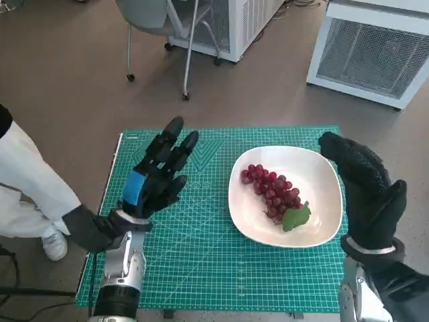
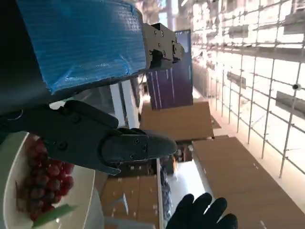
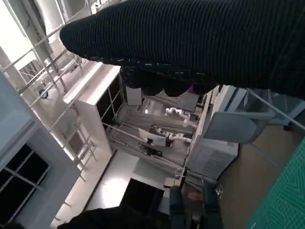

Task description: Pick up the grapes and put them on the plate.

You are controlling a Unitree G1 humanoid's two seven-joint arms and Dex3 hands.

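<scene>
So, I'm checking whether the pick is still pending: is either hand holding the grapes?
No: the grapes lie on the plate, with the left hand and right hand both empty.

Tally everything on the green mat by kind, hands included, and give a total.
Plate: 1
Bunch of red grapes with its green leaf, lying on the plate: 1
Robot hands over the mat, left hand and right hand, both holding nothing: 2
Total: 4
</scene>
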